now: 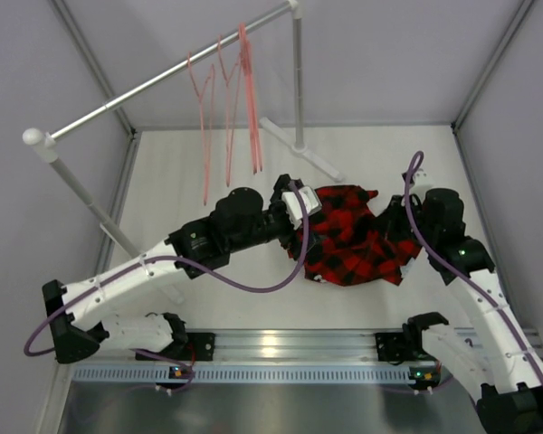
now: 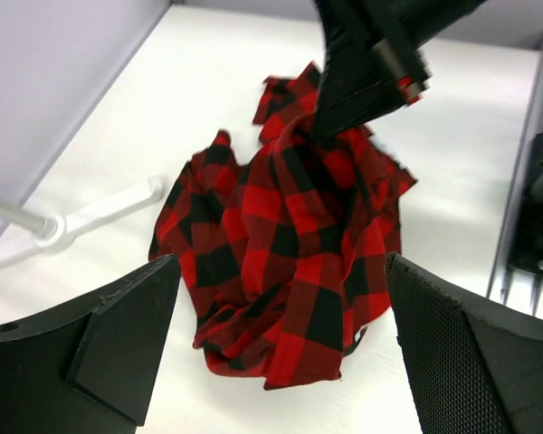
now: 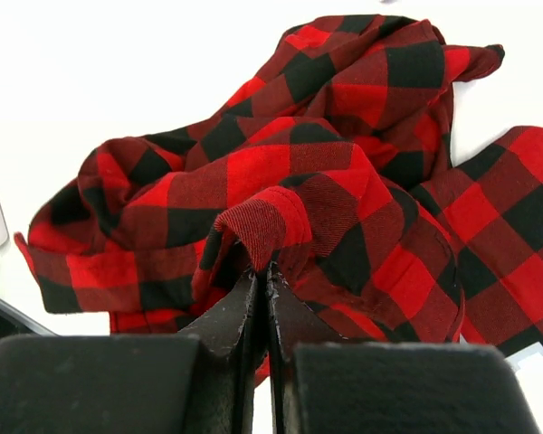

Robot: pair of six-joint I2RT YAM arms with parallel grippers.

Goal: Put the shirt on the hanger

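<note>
White tabletop [image 1: 380, 154], grey walls, both arm bases on the near edge.

Nearest the bases: right gripper [image 3: 261, 271] has its jaws pressed together on a raised ridge of the shirt [image 1: 353, 240], so a small tented fold of cloth is pinched between them. Can't tell from the wrist view whether that fold is collar, hem or just mid-panel.

Left gripper [image 2: 281, 267] is spread wide and holds nothing. It hangs over the left edge of the pile.

Shirt sits crumpled in a heap, mid-table and right of centre, between the two grippers. No neck opening or sleeve is readable in the bunching.

Handling, my read: light, fully limp, zero stiffness. It'll droop from any single pinch and stay bunched. Woven plaid should grip fine, and it's not fragile. Worth having two holds well apart, ideally at the shoulder seams or collar, so the neck opens up. A mid-panel pinch won't do that.

Far back left: three pink wire hangers [image 1: 249, 99] hang on the rail [image 1: 163, 81], well apart from the shirt. Thin wire on a loose hook will likely swing when touched.
</note>
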